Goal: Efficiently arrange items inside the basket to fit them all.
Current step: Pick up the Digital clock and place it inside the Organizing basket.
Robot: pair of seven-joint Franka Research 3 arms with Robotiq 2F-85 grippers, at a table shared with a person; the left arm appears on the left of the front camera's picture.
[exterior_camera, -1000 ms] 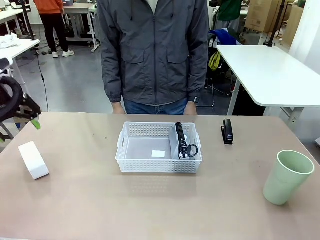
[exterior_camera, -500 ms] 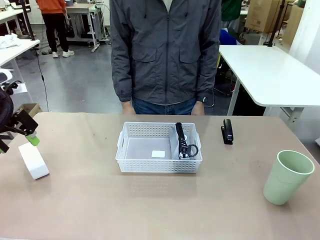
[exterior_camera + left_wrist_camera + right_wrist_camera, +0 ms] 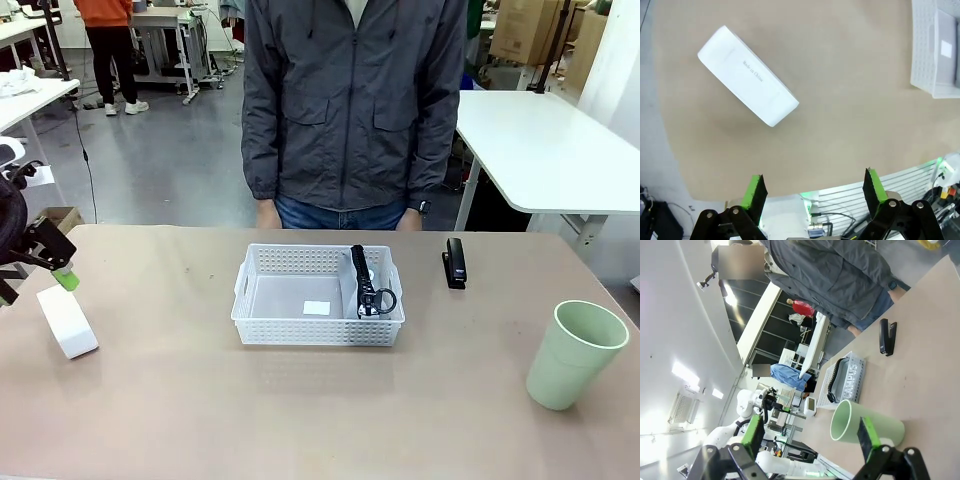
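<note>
With the left gripper (image 3: 813, 186) wide open and empty, the box (image 3: 747, 76) lay at nine o'clock from the basket (image 3: 318, 330), so a good grasp called for rolling square across its narrow width (it sat askew) before descending.

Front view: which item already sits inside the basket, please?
The grey, black-trimmed soft pouch, along the white lattice basket's right wall; others sit outside.

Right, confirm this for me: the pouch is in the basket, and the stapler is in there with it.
Not quite. The pouch is in the basket, but the stapler lies on the table to its right, as the front view shows.
</note>
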